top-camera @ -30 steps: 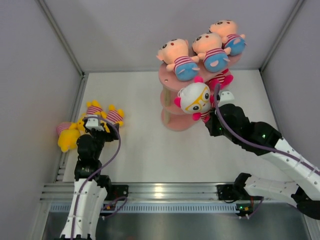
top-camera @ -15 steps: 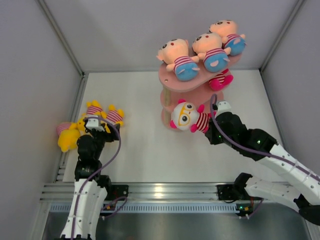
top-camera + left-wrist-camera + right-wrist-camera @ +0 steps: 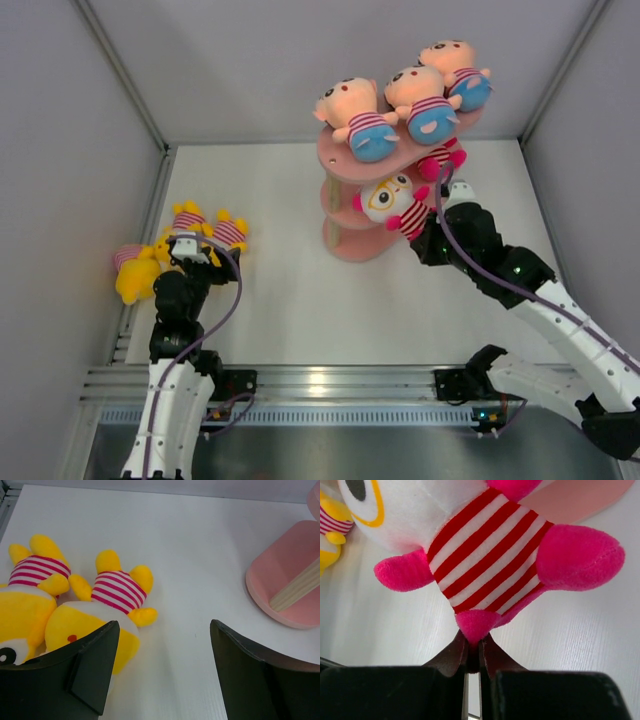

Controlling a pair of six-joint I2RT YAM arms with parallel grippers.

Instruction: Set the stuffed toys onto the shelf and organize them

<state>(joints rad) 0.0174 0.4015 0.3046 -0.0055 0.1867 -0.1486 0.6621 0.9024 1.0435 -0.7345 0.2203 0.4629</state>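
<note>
My right gripper [image 3: 424,232] is shut on a magenta limb of a white-faced toy [image 3: 392,203] in a striped shirt and holds it at the middle tier of the pink shelf [image 3: 345,160]. In the right wrist view the toy [image 3: 480,560] fills the frame above the gripper [image 3: 473,645]. Three peach-faced toys [image 3: 400,100] lie on the top tier. Another magenta-limbed toy [image 3: 440,160] lies on the middle tier. Several yellow toys [image 3: 165,245] lie at the far left. My left gripper [image 3: 162,655] is open and empty beside two of them [image 3: 100,605].
Grey walls enclose the white table on three sides. A metal rail [image 3: 300,380] runs along the near edge. The shelf's bottom board [image 3: 290,580] and a pale post show at the right of the left wrist view.
My right gripper has carried the white-faced toy down and then back up and right, against the shelf's middle tier. The left arm has not moved.
</note>
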